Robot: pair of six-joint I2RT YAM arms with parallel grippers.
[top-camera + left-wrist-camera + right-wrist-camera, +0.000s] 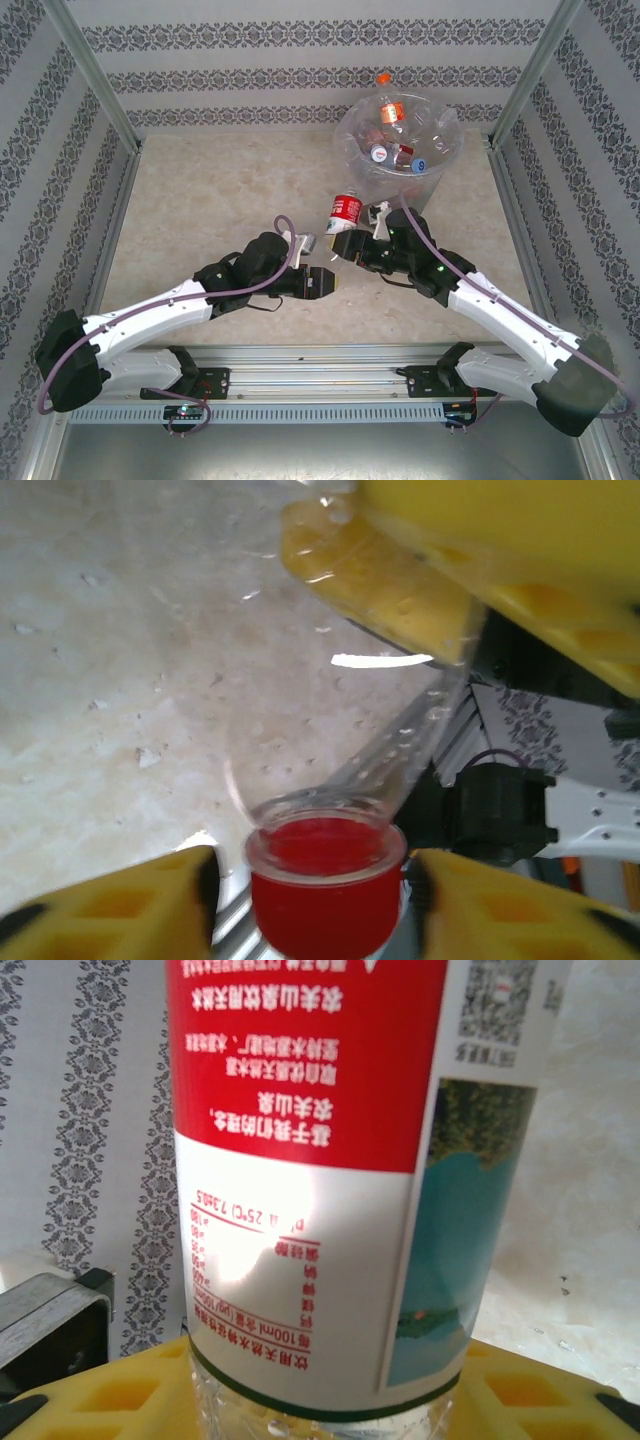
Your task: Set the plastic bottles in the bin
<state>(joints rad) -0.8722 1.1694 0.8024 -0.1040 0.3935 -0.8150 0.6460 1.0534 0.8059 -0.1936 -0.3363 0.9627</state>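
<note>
A clear plastic bottle (346, 208) with a red and white label hangs between my two grippers, just in front of the bin (440, 165). Its red cap (322, 905) sits between the yellow fingers of my left gripper (315, 900), with a gap on each side, so that gripper is open. My right gripper (320, 1400) is closing on the bottle's body (300, 1160) below the label; one of its yellow fingers (400, 580) presses the clear wall. Several other plastic bottles (392, 115) lie inside the bin, a round clear plastic bucket.
An orange-capped bottle (383, 78) sticks up at the bin's far rim. Patterned walls (300, 80) and metal posts (95, 75) close in the beige table (210, 200) on three sides. The aluminium base rail (320, 360) runs along the near edge.
</note>
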